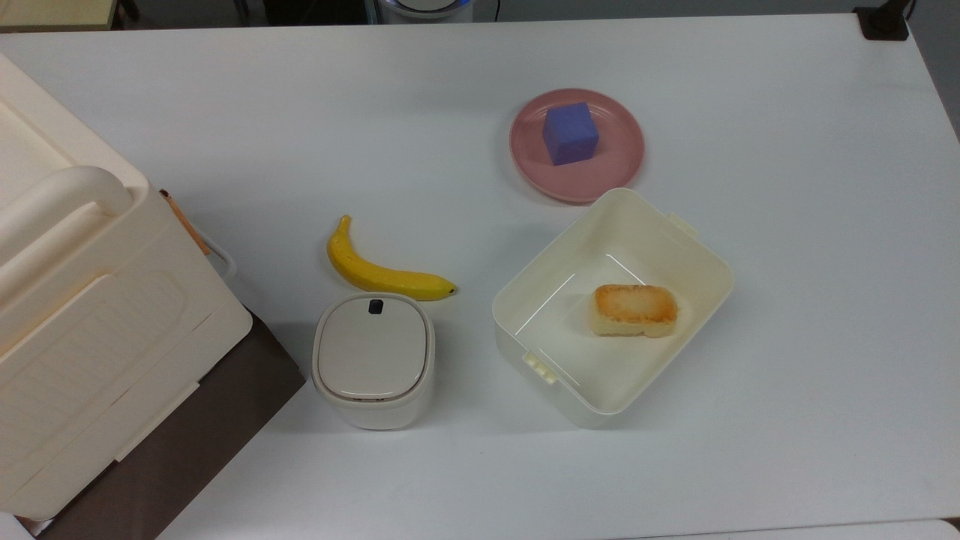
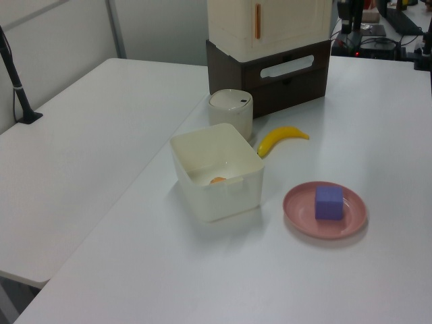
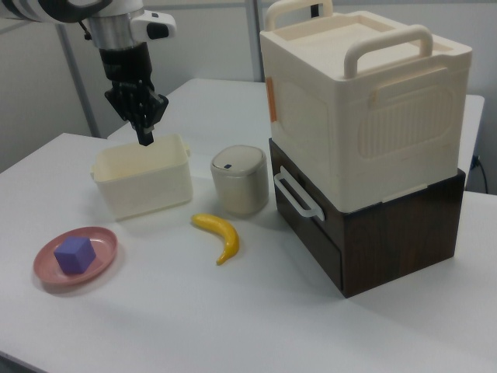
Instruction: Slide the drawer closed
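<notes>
Plain white bench (image 1: 825,300) in what looks like a lab, grey partition walls behind and some cables and gear at the far edge. The drawer (image 3: 304,203) sits in a dark brown wooden cabinet (image 3: 404,233) at one end of the bench, with a big cream lidded box (image 3: 365,93) stacked on top. From the right view the drawer front looks flush with the cabinet face, or very nearly, its white loop handle (image 3: 297,194) sticking out toward the middle of the bench. So I'd guess it's basically shut already, maybe a last nudge left.

The gripper (image 3: 144,132) hangs up in the air on the right view's left, above the open cream bin (image 3: 144,179), pointing down. Jaws look pinched together with nothing between them.

The key bit: the drawer is well off to the right view's right of the jaws, with a small lidded canister (image 3: 239,180) and a banana (image 3: 219,235) in between. The front panel runs long and horizontal across the cabinet, so any closing push has to go square into it, toward the cabinet.

Also around: a pink plate (image 1: 619,169) with a blue cube (image 1: 570,133), and a piece of toasted bread (image 1: 634,309) in the bin.
</notes>
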Action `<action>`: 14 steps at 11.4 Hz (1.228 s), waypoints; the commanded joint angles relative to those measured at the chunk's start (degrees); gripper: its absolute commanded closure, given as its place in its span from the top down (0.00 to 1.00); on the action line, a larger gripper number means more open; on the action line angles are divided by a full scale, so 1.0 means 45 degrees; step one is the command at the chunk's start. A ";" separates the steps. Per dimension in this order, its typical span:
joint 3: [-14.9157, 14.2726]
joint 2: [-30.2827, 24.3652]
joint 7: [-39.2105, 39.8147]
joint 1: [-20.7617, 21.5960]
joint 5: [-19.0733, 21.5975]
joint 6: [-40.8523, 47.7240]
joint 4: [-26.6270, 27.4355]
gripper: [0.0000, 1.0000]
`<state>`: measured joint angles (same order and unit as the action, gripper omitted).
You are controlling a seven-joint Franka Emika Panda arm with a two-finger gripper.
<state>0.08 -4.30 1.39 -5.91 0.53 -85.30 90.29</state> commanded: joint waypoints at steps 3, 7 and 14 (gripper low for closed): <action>-0.0076 -0.0117 0.0160 0.0082 0.0313 -0.0942 0.0325 1.00; -0.0056 -0.0078 -0.1832 0.0159 0.0293 -0.2958 0.0912 1.00; -0.0076 -0.0098 -0.1871 0.0082 0.0371 -0.2118 0.0835 1.00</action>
<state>0.08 -3.59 -6.07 -5.81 0.67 -96.00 93.00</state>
